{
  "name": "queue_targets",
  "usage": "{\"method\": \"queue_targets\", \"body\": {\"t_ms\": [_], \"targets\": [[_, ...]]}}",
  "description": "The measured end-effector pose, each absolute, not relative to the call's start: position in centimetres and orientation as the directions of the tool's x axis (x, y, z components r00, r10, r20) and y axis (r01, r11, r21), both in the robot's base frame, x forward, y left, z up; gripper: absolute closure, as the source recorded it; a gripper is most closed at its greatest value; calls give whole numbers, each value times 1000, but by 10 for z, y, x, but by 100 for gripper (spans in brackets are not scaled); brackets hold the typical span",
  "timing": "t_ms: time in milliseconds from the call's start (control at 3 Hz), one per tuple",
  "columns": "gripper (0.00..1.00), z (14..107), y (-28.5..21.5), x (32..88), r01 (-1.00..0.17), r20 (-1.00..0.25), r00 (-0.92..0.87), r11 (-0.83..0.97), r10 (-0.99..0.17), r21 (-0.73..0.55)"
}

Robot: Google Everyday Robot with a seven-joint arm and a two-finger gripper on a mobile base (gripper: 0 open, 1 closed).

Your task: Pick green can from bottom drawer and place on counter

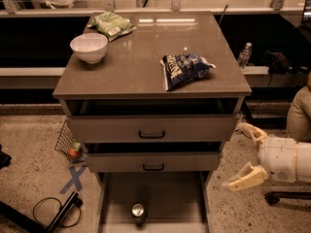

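Smooth white rounded arm casing [286, 159] with a thin seam line, cream claw [247, 154], two tapered fingers [245, 177], right of the cabinet [150, 128]

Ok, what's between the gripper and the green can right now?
In the camera view, the right wall of the bottom drawer and a bare strip of its floor separate the open gripper, hanging beside the drawer, from the green can.
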State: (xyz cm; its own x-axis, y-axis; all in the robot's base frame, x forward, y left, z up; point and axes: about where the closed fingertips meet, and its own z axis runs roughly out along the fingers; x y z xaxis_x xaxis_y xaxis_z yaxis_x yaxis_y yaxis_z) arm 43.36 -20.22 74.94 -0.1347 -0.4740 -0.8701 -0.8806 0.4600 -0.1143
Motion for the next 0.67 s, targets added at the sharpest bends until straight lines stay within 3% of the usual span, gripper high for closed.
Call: {"method": "queue_targets", "body": {"t_ms": [667], "targets": [[0, 589, -121, 404, -924, -901, -146, 381, -409, -23]]}}
